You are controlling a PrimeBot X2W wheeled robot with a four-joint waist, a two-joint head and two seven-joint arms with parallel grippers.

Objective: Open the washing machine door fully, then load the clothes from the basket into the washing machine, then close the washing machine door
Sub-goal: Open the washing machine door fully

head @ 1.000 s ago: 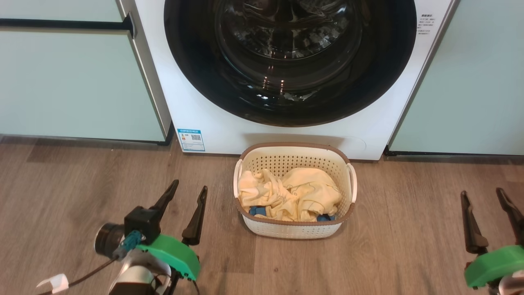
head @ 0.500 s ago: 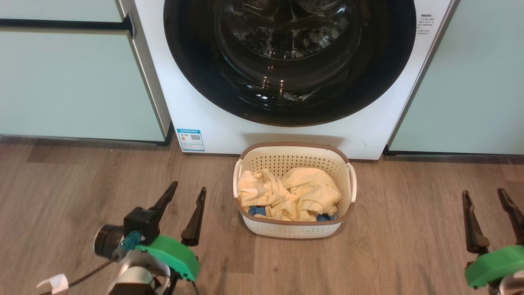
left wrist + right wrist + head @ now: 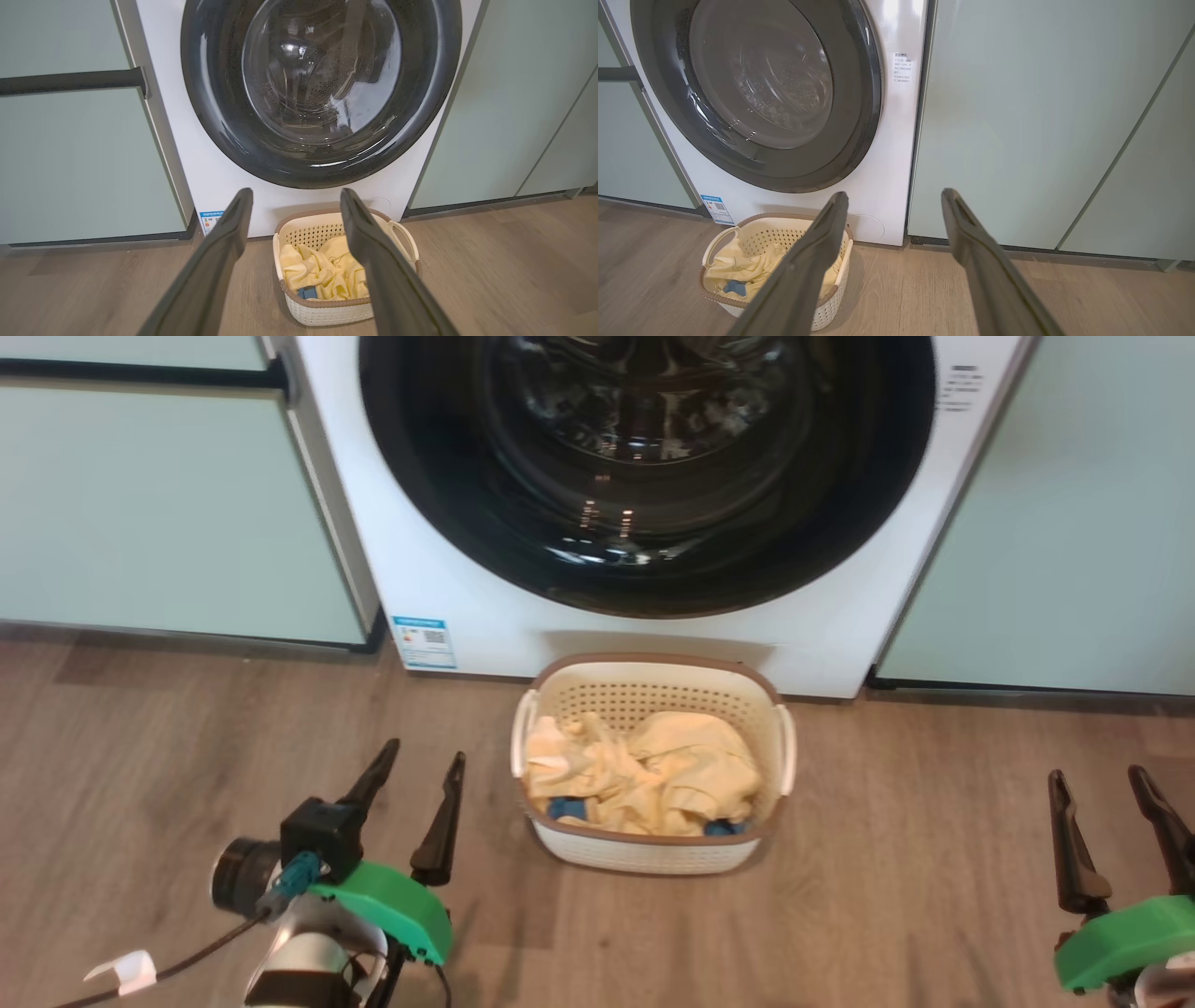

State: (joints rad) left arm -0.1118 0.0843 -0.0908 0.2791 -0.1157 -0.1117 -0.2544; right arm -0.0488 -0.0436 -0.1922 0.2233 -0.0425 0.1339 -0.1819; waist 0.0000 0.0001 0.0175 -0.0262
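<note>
The white washing machine (image 3: 485, 607) (image 3: 187, 154) (image 3: 896, 140) fills the top of the head view. Its round black-rimmed door (image 3: 644, 467) (image 3: 322, 88) (image 3: 761, 93) sits flush against the front. On the floor right before it stands the cream basket (image 3: 651, 854) (image 3: 327, 312) (image 3: 733, 305), holding pale yellow clothes (image 3: 653, 775) (image 3: 317, 275) (image 3: 738, 270) with a bit of blue fabric (image 3: 565, 809). My left gripper (image 3: 420, 756) (image 3: 294, 196) hovers open to the basket's left. Far to its right, my right gripper (image 3: 1094, 775) (image 3: 894, 196) is open too. Both are empty.
Pale mint-green cabinet panels (image 3: 159, 513) (image 3: 1074, 523) flank the machine on both sides, the left one with a dark bar handle (image 3: 140, 373). Wood-look floor (image 3: 887, 859) spreads around the basket. A cable and white tag (image 3: 121, 971) trail from my left wrist.
The whole head picture has shifted left and up a little, so the camera has moved. Both grippers stay open and have moved too, though they look about where they were in the picture.
</note>
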